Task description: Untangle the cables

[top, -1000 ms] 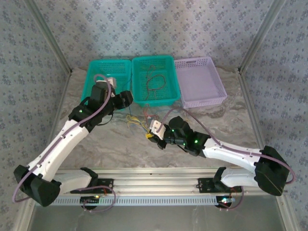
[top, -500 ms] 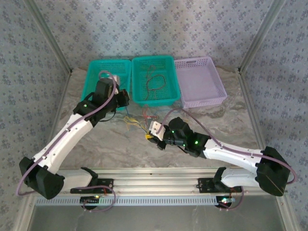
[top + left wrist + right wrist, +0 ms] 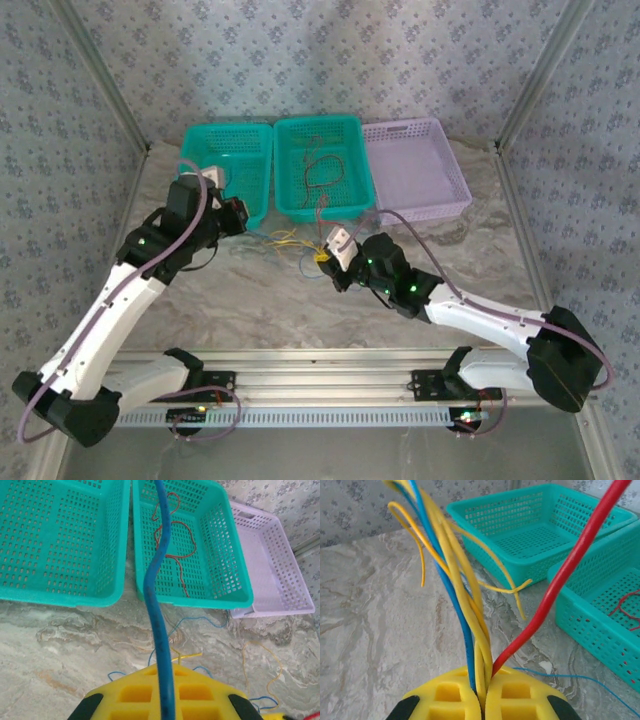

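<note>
Cables [image 3: 462, 595]: limp, light, we judge; take single strands.
Left pincer [image 3: 163, 692] grips blue cable [image 3: 154, 595]; right pincer [image 3: 483, 695] grips several.

The cables [image 3: 555, 595]: smooth, glossy plastic insulation. Teal baskets [image 3: 65, 596] and lilac basket [image 3: 265, 565]: perforated moulded plastic (satin sheen). Table [image 3: 75, 645]: smooth marble-patterned surface, matt. Fingers [image 3: 445, 695] of the right gripper [image 3: 483, 690]: matt yellow plastic.

This looks like a robot lab cell. Patterned cloth walls [image 3: 320, 60] hang on metal posts [image 3: 103, 75] around a marbled table [image 3: 250, 300]. Two arms [image 3: 118, 300] are bolted to a rail [image 3: 330, 362].
</note>
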